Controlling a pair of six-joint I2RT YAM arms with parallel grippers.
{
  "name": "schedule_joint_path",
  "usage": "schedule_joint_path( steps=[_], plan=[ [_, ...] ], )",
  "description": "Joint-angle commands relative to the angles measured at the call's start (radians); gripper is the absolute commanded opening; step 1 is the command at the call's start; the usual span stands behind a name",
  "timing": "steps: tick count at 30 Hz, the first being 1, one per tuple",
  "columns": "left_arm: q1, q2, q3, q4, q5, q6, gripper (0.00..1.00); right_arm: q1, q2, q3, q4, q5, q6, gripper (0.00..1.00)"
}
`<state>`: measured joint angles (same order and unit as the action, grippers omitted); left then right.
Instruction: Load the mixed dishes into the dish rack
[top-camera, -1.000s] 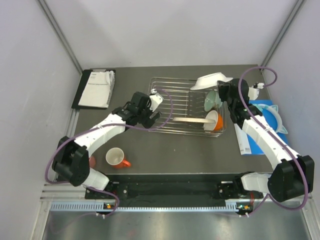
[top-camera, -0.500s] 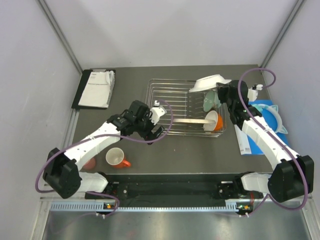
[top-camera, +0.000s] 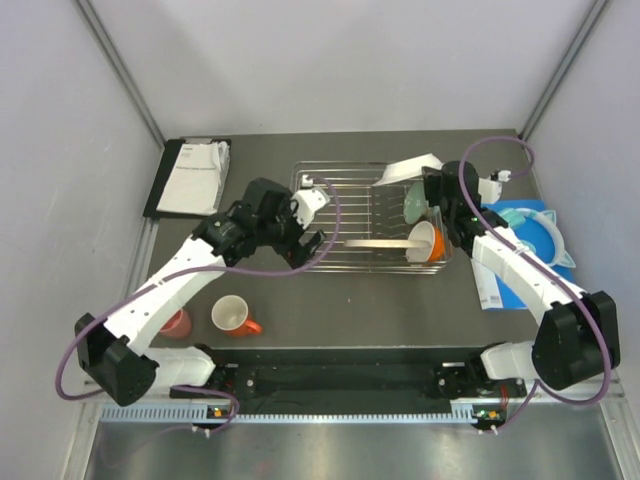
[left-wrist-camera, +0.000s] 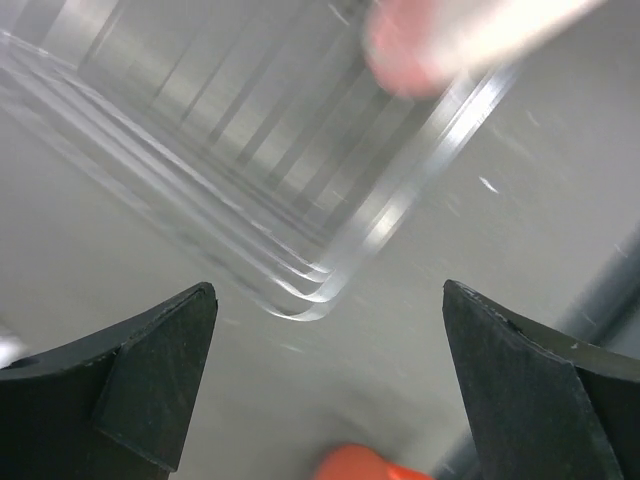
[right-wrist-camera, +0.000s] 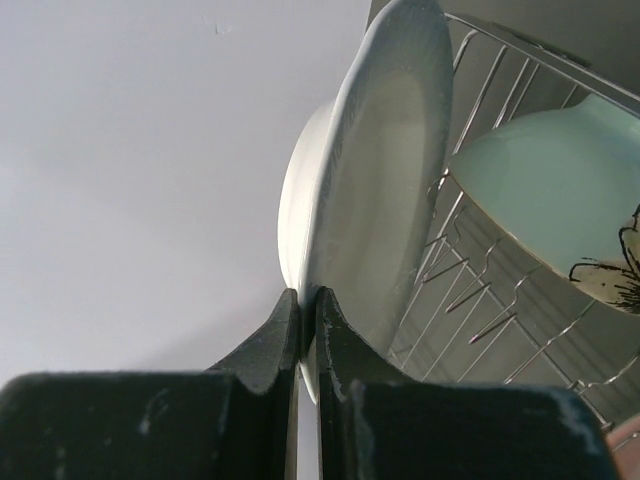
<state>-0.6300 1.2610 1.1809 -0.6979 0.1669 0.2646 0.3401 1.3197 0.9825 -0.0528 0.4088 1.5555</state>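
Observation:
The wire dish rack (top-camera: 340, 190) stands at the table's middle back. In it are a mint green bowl (top-camera: 417, 203), an orange white-lined mug (top-camera: 428, 243) and a pink-and-cream plate (top-camera: 380, 242) on edge. My right gripper (top-camera: 432, 182) is shut on the rim of a white bowl (top-camera: 408, 168), tilted over the rack's far right corner. The right wrist view shows the bowl (right-wrist-camera: 370, 180) pinched between the jaws (right-wrist-camera: 308, 300), next to the mint bowl (right-wrist-camera: 545, 190). My left gripper (top-camera: 308, 245) is open and empty at the rack's near left corner (left-wrist-camera: 300, 290). Another orange mug (top-camera: 232, 315) and a salmon pink cup (top-camera: 178, 323) stand at the near left.
A black tray with white papers (top-camera: 190, 177) lies at the back left. Teal headphones (top-camera: 535, 235) and a white booklet (top-camera: 490, 285) lie right of the rack. The left wrist view is blurred, with the orange mug (left-wrist-camera: 370, 465) at its bottom edge.
My right gripper has carried the white bowl a little left and lower, tilting it over the rack. My left arm has swung, its open gripper staying near the rack's near left corner.

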Motion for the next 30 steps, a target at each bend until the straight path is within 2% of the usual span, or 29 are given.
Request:
schedule_joint_path(
  steps=[1, 7, 9, 12, 17, 25, 30],
  plan=[
    [0.051, -0.032, 0.063, 0.078, -0.217, 0.106, 0.99, 0.045, 0.01, 0.096, 0.211, 0.012, 0.063, 0.0],
    [0.229, 0.073, -0.042, 0.305, -0.287, 0.196, 0.99, 0.059, 0.03, 0.094, 0.235, 0.019, 0.115, 0.0],
    [0.246, 0.123, -0.093, 0.34, -0.291, 0.206, 0.99, 0.059, 0.029, 0.093, 0.234, 0.024, 0.124, 0.0],
    [0.245, 0.173, -0.139, 0.402, -0.276, 0.213, 0.99, 0.056, 0.021, 0.091, 0.235, 0.041, 0.146, 0.0],
    [0.224, 0.233, -0.124, 0.402, -0.213, 0.148, 0.99, 0.048, 0.024, 0.084, 0.257, 0.051, 0.182, 0.0],
    [0.148, 0.201, -0.116, 0.371, -0.195, 0.091, 0.99, 0.025, 0.021, 0.07, 0.31, 0.061, 0.219, 0.0],
    [0.113, 0.143, -0.178, 0.36, -0.194, 0.076, 0.99, 0.016, 0.012, 0.068, 0.355, 0.053, 0.226, 0.0]
  ],
)
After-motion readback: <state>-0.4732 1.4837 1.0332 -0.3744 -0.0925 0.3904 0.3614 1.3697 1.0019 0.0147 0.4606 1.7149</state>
